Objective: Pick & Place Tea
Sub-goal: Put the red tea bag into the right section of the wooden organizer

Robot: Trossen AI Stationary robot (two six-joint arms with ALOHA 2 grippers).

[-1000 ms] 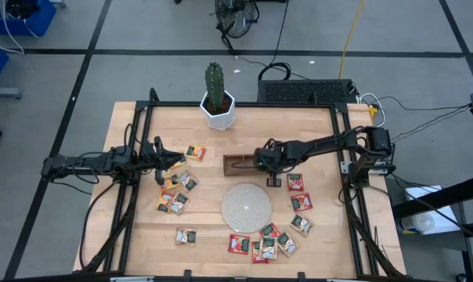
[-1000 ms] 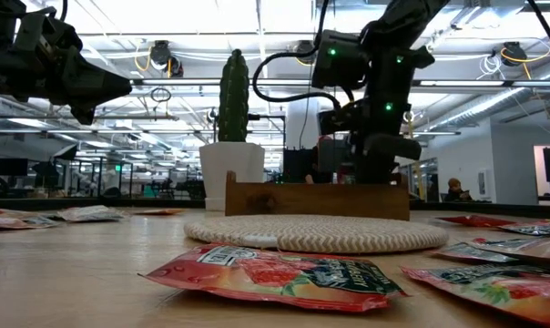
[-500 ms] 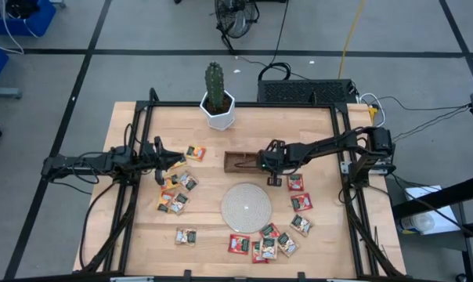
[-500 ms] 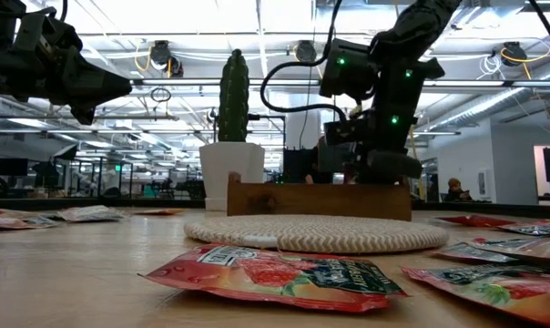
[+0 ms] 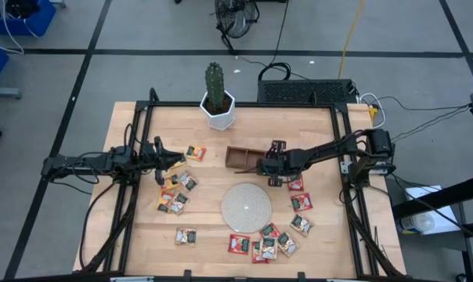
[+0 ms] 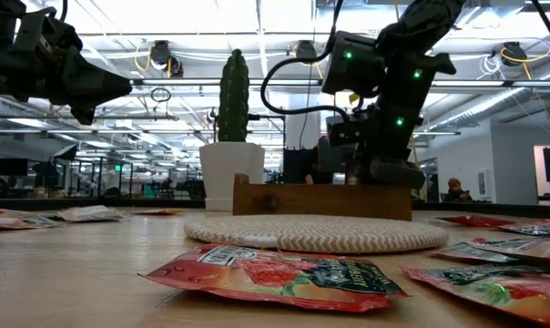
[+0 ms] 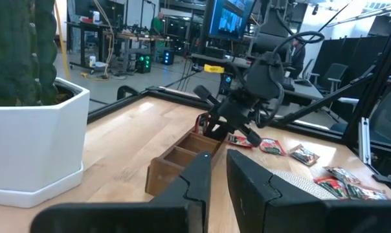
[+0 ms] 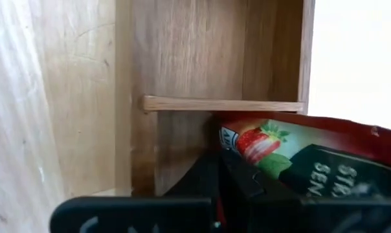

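Note:
My right gripper slants down over the right end of the brown wooden tray and is shut on a red tea sachet with a strawberry print. The sachet sits over a tray compartment, just short of a divider. In the low view the tray's wall hides the fingertips. More tea sachets lie flat on the table at the left, at the near side and at the right. My left gripper waits level above the left sachets, fingers slightly apart and holding nothing. My right gripper pinches the red sachet between its two fingers at the edge nearest the wrist. The fingers come from above, slanting down from the table's right. The sachet reaches forward from them into the tray; whether it rests on the tray floor I cannot tell.
A round pale woven disc lies just near of the tray. A white pot with a cactus stands at the far edge. Black frame rails run along the table's left and right sides.
My right gripper has turned at the wrist and shifted slightly, staying shut on the sachet. The wooden tray has shifted with it: it has turned slightly, its left end now farther from the near edge and the whole tray a little to the right.

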